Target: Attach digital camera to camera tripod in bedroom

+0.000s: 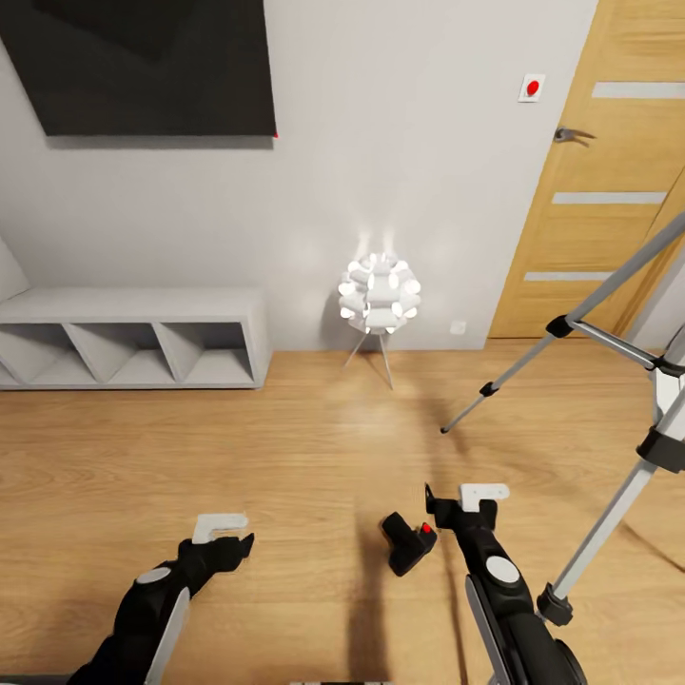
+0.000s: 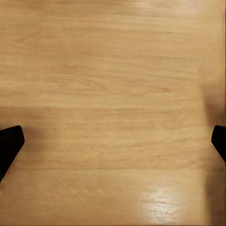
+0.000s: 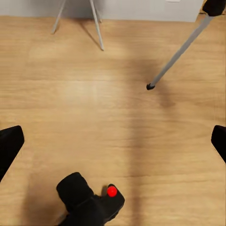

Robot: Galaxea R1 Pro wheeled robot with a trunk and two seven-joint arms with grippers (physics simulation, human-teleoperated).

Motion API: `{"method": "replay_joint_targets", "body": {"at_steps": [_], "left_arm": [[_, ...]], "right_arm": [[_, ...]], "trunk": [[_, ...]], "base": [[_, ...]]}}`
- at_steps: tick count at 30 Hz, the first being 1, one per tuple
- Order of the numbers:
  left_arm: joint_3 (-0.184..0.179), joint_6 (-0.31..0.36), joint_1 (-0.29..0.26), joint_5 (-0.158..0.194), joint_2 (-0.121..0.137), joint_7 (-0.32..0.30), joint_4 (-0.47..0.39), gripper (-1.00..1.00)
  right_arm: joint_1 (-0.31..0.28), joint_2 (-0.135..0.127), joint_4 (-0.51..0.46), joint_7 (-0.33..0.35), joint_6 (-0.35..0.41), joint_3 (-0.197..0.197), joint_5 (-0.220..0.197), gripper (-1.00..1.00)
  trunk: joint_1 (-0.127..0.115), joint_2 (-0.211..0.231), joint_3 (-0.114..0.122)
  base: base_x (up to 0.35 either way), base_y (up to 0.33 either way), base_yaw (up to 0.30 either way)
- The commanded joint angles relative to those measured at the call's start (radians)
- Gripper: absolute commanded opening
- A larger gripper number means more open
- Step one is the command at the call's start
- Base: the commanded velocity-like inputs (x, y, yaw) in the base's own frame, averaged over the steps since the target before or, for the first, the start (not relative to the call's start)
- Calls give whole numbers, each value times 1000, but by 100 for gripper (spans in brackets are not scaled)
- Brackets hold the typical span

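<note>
The digital camera point(image 1: 409, 542), small and black with a red button, lies on the wood floor just left of my right gripper point(image 1: 457, 509). In the right wrist view the camera point(image 3: 89, 203) lies low in the view, beyond the two wide-apart fingertips point(image 3: 10, 145). My right gripper point(image 3: 113, 143) is open with only floor between its fingers. The camera tripod point(image 1: 533, 360) stands at the right, one silver leg reaching to a black foot point(image 3: 150, 86). My left gripper point(image 1: 236, 547) hangs open over bare floor point(image 2: 113, 117).
A white ball-shaped lamp point(image 1: 379, 295) on thin legs glows against the far wall. A low grey shelf unit point(image 1: 133, 342) stands at the back left under a dark wall TV point(image 1: 152, 67). A wooden door point(image 1: 609, 171) is behind the tripod.
</note>
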Motion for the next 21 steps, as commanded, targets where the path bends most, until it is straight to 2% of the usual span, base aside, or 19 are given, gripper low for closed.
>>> {"method": "replay_joint_targets", "body": {"at_steps": [1,6,8,10,12,15,16,18,19,21], "left_arm": [[4,6,0,1,-1,-5,-11,100],[8,6,-11,-4,4,-3,-77,100],[9,7,-38,-5,11,-3,-92,100],[11,23,-97,-4,25,-3,-102,100],[13,93,-184,-4,35,-2,-105,100],[15,258,-341,-3,42,-3,-90,100],[15,284,-371,-3,43,-3,-82,100],[16,345,-495,-2,46,-3,-22,100],[16,353,-527,-2,48,-3,0,100],[17,372,-654,-2,56,-3,118,100]], "right_arm": [[-1,0,-5,2,8,1,11,100],[-1,0,-92,14,15,3,13,100],[-4,0,-127,14,19,3,13,100],[-29,5,-153,13,30,3,12,100],[-73,19,-163,13,77,3,12,100],[-144,38,-166,13,171,3,11,100],[-160,40,-165,13,183,3,11,100],[-232,46,-149,13,221,3,11,100],[-252,46,-140,13,230,3,11,100],[-335,48,-90,13,270,3,11,100]], "trunk": [[0,0,-1],[0,0,-1],[0,0,-1],[0,0,-1],[0,0,-1],[0,0,-1],[0,0,-1],[0,0,-1],[0,0,-1],[0,0,-1]], "base": [[0,0,0],[0,0,0],[0,0,0],[0,0,0],[0,0,0],[0,0,0],[0,0,0],[0,0,0],[0,0,0],[0,0,0]]}}
